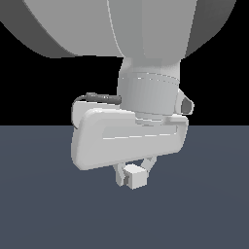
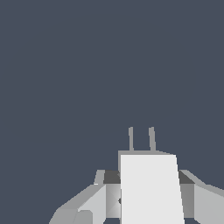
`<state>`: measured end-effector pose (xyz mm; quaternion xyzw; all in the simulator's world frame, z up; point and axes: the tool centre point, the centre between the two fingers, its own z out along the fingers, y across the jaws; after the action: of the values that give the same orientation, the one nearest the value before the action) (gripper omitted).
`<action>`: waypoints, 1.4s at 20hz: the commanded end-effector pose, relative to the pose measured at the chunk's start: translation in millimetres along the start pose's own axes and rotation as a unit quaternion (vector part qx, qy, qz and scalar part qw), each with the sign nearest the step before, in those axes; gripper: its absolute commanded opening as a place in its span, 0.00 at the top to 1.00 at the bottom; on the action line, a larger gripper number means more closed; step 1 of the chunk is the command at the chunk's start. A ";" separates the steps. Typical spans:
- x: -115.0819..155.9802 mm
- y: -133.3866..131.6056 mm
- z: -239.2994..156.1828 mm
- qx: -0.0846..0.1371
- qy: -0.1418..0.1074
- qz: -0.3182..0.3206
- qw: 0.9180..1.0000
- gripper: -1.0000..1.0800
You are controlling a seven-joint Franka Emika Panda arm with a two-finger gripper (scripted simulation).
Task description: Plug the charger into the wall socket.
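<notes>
The charger is a small white rectangular block held between the fingers of my gripper, which is shut on it, lifted above the dark floor. In the wrist view the charger fills the space between the two fingers, and two thin grey prongs stick out of its far face. The wall socket is out of view in both frames. The large grey arm body hides much of the exterior view.
Only the flat dark blue-grey floor surrounds the gripper. A black background lies beyond the floor's far edge.
</notes>
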<state>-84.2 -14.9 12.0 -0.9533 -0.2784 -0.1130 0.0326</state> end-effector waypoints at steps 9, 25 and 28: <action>15.3 2.6 -15.2 -0.005 0.001 0.024 1.000 1.00; 67.3 21.1 -70.1 -0.026 0.001 0.111 0.993 1.00; 70.4 22.8 -73.5 -0.028 0.000 0.116 0.993 1.00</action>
<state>-30.1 -6.1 97.8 -0.9790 -0.1658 -0.1170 0.0198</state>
